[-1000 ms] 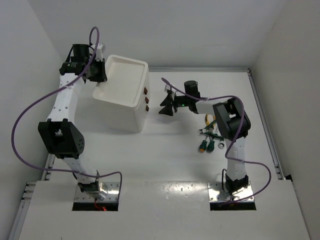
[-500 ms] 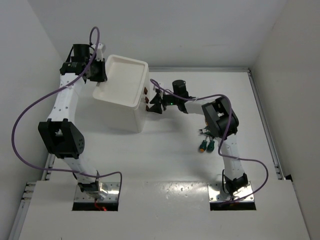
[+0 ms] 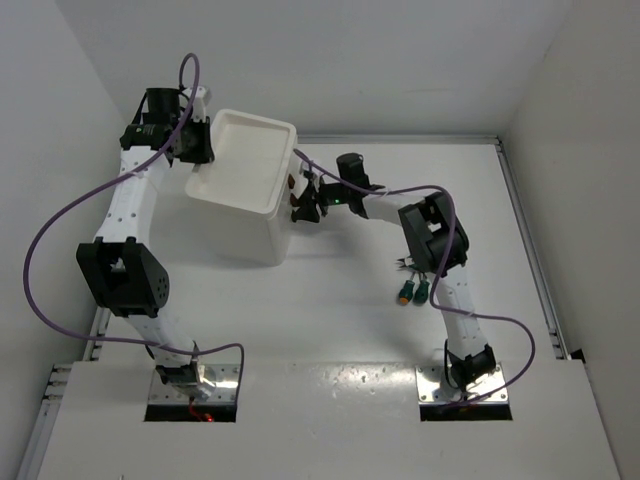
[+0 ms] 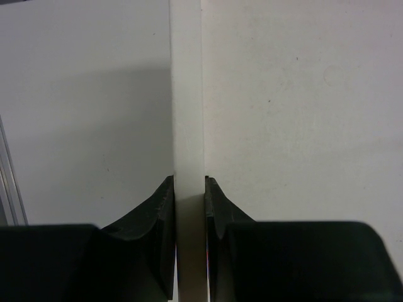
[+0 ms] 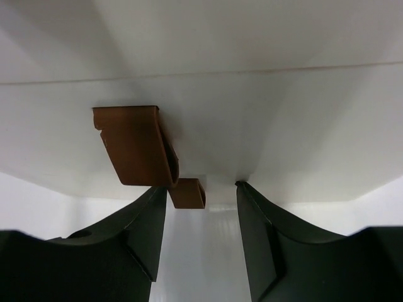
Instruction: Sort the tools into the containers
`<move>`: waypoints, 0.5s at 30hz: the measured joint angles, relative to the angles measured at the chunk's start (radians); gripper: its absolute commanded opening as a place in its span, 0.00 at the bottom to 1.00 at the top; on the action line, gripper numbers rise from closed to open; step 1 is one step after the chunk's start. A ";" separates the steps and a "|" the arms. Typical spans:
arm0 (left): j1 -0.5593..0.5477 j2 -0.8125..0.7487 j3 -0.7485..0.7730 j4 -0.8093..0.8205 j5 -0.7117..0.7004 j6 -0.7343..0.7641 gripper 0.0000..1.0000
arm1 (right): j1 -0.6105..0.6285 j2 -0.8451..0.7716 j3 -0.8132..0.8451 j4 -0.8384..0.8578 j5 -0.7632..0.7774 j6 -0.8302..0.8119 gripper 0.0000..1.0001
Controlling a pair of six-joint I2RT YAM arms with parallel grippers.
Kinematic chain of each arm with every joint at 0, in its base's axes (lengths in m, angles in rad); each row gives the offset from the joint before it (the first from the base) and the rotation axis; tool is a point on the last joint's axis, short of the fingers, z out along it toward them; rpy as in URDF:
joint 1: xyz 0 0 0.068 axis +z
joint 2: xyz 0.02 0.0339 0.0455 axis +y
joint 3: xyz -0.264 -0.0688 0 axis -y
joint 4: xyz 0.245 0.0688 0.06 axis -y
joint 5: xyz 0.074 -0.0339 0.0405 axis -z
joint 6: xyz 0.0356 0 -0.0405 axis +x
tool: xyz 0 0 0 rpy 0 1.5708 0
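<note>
fingers (image 4: 157,211) of the left gripper (image 4: 187,184) are closed flat on the thin white rim (image 4: 186,94) of the container (image 3: 250,235), one on each side of the wall, with no gap to be seen; this hold is judged to be a brace, so that the box is kept from sliding on the table (image 3: 340,330) when a drawer is pulled; in the top view that gripper is found at the middle of the left edge of the tray top.

the right gripper (image 5: 201,189) is held against the container's right face, where the drawer fronts are; its fingers are spread apart and nothing is clamped between them; a brown knob (image 5: 133,148) is seen above and to the left of the fingertips, and a second knob (image 5: 189,194) is seen in the gap between them, close to the left-hand finger in that view and clear of the right-hand one; whether it is touched cannot be told; the placement is judged to be a line-up for pinching that knob and drawing its drawer out.

two green-handled screwdrivers (image 3: 412,290) are left lying on the table well to the right of the container, beside the right arm's elbow and well apart from both pairs of fingers; the other tools are mostly hidden under that arm and cannot be made out; the sorting itself is judged not yet begun.
</note>
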 measured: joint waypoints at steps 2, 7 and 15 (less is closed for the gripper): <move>0.000 0.000 0.000 0.001 0.000 0.000 0.00 | 0.001 0.002 0.013 -0.031 0.002 -0.017 0.48; 0.000 0.001 0.000 0.002 0.000 0.000 0.00 | 0.009 0.002 0.014 -0.068 0.015 -0.055 0.47; 0.000 0.001 0.000 0.004 -0.002 0.000 0.00 | 0.034 0.002 -0.029 -0.069 0.060 -0.081 0.15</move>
